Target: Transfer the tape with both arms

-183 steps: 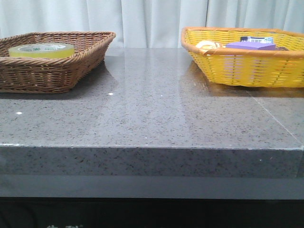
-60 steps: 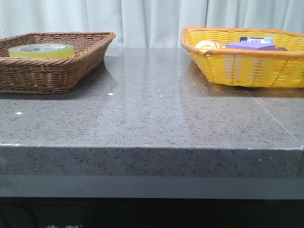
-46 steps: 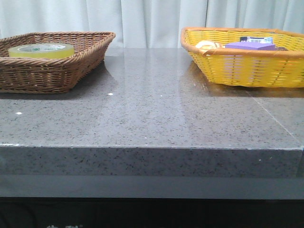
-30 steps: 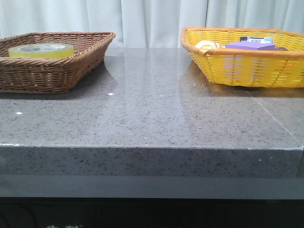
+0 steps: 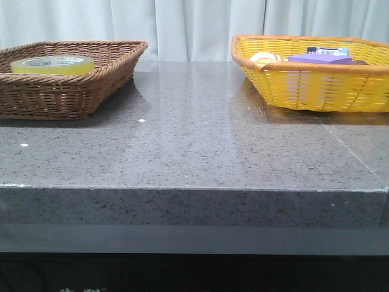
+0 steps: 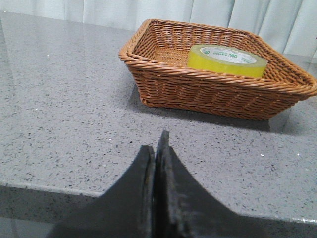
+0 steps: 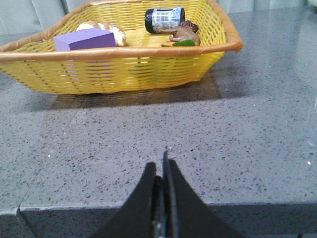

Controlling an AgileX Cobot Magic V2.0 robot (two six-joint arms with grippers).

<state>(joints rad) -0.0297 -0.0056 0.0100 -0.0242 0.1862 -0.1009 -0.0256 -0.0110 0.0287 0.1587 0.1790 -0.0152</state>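
The yellow tape roll (image 5: 53, 64) lies flat in the brown wicker basket (image 5: 91, 85) at the table's far left; it also shows in the left wrist view (image 6: 227, 60), inside the basket (image 6: 208, 89). My left gripper (image 6: 156, 146) is shut and empty, near the table's front edge, well short of the basket. My right gripper (image 7: 161, 163) is shut and empty, near the front edge, short of the yellow basket (image 7: 124, 69). Neither arm shows in the front view.
The yellow basket (image 5: 316, 85) at the far right holds a purple block (image 5: 320, 58), a pale knobbly item, a dark jar (image 7: 164, 19) and a brown item (image 7: 183, 34). Grey stone table (image 5: 194, 146); white curtain behind.
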